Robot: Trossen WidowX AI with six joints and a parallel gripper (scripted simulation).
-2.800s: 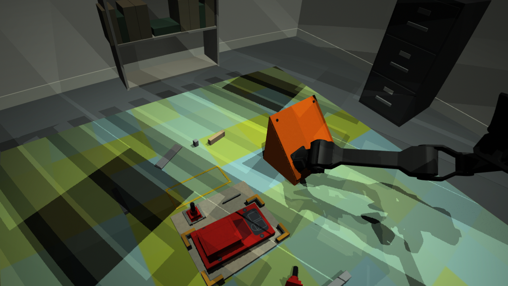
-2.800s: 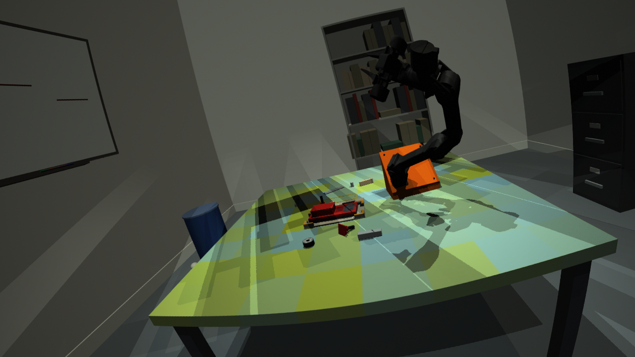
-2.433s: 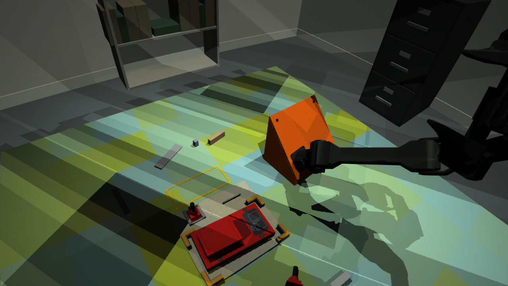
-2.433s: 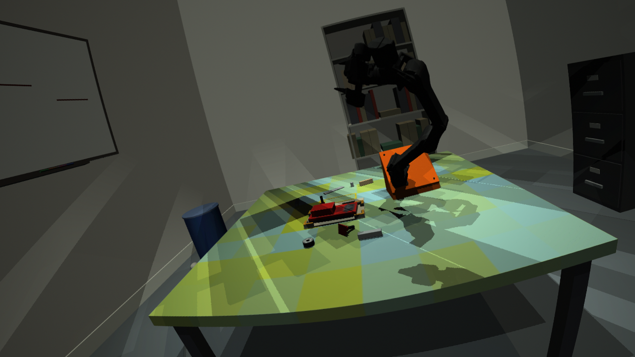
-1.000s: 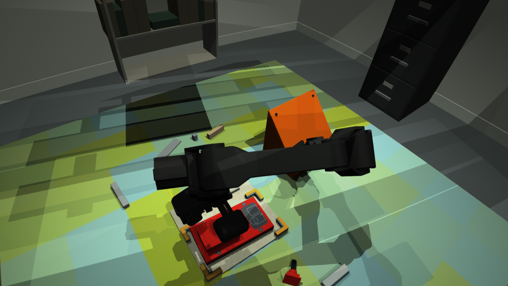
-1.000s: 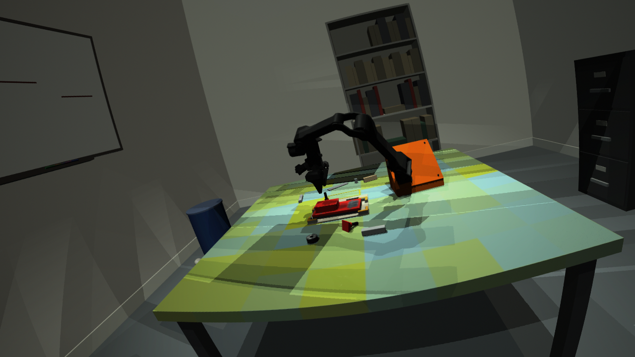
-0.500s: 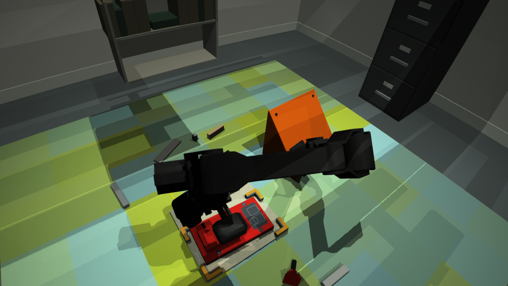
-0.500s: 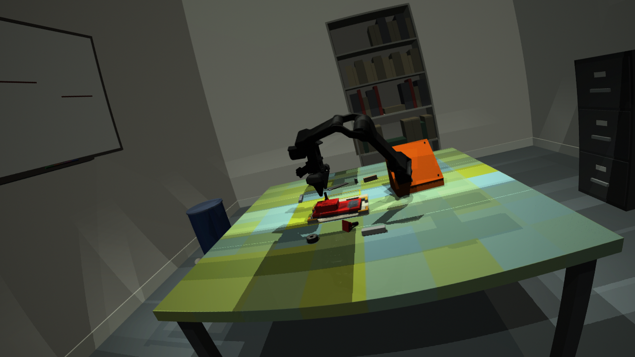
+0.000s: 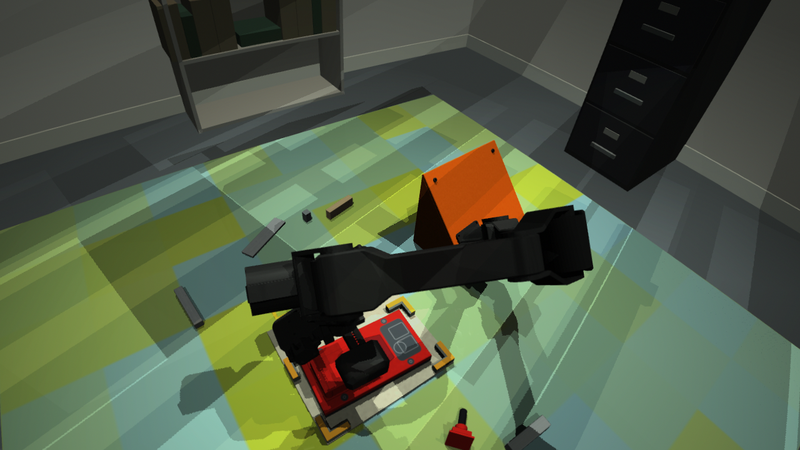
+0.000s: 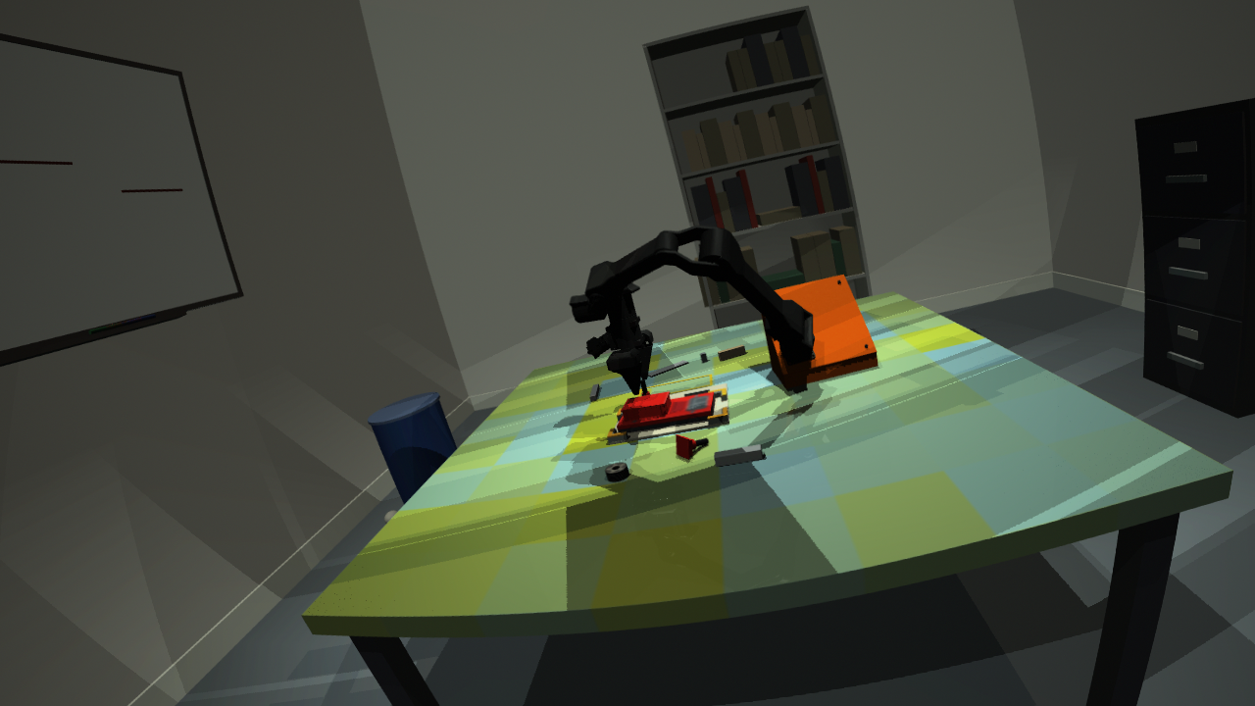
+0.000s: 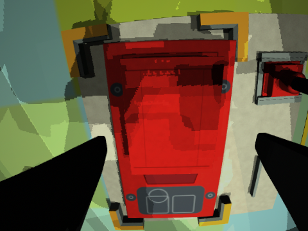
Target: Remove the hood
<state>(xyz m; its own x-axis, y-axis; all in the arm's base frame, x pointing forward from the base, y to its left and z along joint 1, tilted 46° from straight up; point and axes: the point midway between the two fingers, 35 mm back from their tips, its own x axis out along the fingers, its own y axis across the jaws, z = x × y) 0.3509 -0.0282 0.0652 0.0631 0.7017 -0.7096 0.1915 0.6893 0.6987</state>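
The red toy car (image 9: 374, 330) (image 11: 212, 176) sits on a pale board (image 11: 247, 122) between orange corner brackets. Its raised red hood (image 10: 647, 404) (image 11: 170, 128) is on the car body. My gripper (image 10: 643, 390) (image 11: 181, 142) is open and empty, pointing down over the car. In the wrist view its fingers stand wide on either side of the car; I cannot tell the exact height. The marked area's thin yellow outline shows only in part, behind the board in the exterior view and at the right edge of the wrist view. My arm hides most of it in the top view.
A black-handled red peg (image 11: 282, 80) stands in a grey frame on the board. A loose red knob (image 9: 459, 436) (image 10: 685, 445), a grey bar (image 9: 528, 434) and a black ring (image 10: 618, 472) lie nearby. An orange wedge (image 9: 475, 184) (image 10: 820, 328) stands by the arm's base.
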